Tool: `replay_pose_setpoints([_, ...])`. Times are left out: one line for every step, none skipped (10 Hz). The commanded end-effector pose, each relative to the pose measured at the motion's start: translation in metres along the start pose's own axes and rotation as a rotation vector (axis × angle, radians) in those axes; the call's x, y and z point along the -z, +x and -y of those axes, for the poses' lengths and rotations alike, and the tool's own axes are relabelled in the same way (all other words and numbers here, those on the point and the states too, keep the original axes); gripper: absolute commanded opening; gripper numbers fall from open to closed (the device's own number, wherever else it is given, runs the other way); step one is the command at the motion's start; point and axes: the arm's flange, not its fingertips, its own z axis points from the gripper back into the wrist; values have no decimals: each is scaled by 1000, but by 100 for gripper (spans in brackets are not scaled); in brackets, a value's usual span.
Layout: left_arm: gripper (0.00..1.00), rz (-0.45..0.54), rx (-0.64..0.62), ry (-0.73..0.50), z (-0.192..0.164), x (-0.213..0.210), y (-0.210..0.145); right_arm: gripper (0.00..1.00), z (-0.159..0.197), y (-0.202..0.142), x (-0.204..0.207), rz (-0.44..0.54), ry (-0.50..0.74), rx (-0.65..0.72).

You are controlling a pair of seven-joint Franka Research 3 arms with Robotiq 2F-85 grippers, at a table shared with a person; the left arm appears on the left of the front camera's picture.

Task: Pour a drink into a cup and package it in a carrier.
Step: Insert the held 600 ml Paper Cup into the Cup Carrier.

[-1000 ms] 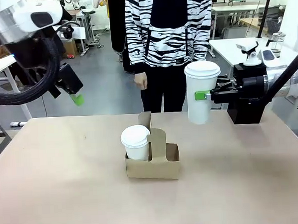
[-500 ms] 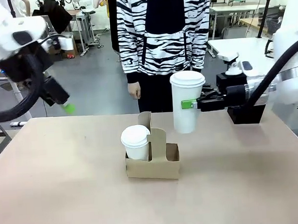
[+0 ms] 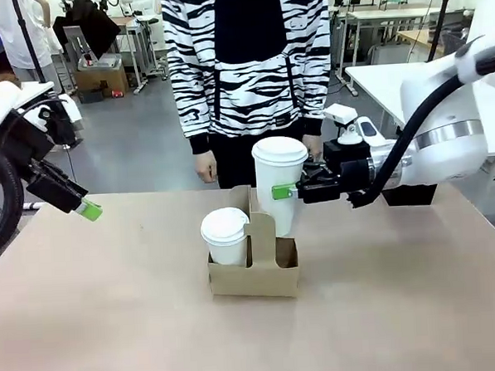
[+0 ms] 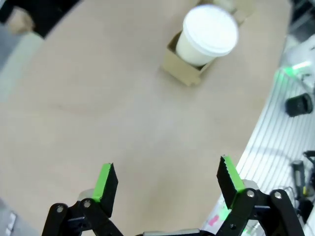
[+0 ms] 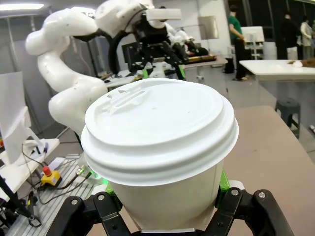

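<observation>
Right gripper [image 3: 291, 191] is clamped on a tall white lidded cup [image 3: 279, 184], held upright above the table [image 3: 113, 309], just behind the empty right-hand hole of the brown cardboard carrier [image 3: 254, 270]. From the front the cup's base shows mostly in the open just right of the carrier's upright handle tab, but whether it hangs over the hole or slightly beyond it cannot be told. A second lidded cup [image 3: 226, 235] stands in the carrier's left hole. A person in a zebra-striped top [image 3: 239, 61] stands at the far edge of the table, hands hanging at the sides.

Looking along the right gripper's own fingers, the held cup [image 5: 160, 147] fills the middle; its flat lid with a raised sip tab faces the camera, and green pads [image 5: 223, 181] press against the cup wall on both sides. That view also catches the left arm farther off, with its jaws apart.

Left gripper [image 3: 81, 208] hangs at the table's left edge in the front view, well apart from the carrier. Its own wrist camera shows what the front cannot: the jaws of this gripper [image 4: 167, 179] stand wide apart with nothing between them, bare tabletop [image 4: 98, 98] beneath, and the carrier [image 4: 189, 66] with its seated cup [image 4: 206, 34] seen from above, far up the picture
</observation>
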Motion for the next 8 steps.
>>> replay_pose_setpoints([100,43,15,-90,6,13,-34,81,14,-8,-2,25,79,-17])
replay_pose_setpoints([100,49,8,-92,6,16,-41,81,17,-15,-4,25,103,-10])
replay_pose_setpoints([100,50,8,-109,3,24,-43,81,23,-23,-8,16,127,6])
replay_pose_setpoints([100,48,8,-114,4,25,-44,81,25,-29,-10,11,140,15])
replay_pose_setpoints([100,48,-22,-129,5,26,-42,81,27,-35,-12,8,144,25])
replay_pose_setpoints([100,32,-7,-99,-15,7,-20,81,28,-41,-15,1,148,26])
replay_pose_setpoints([100,32,-7,-99,-15,7,-20,81,30,-48,-18,2,158,28])
replay_pose_setpoints([100,32,-7,-99,-15,7,-20,81,31,-53,-15,2,168,21])
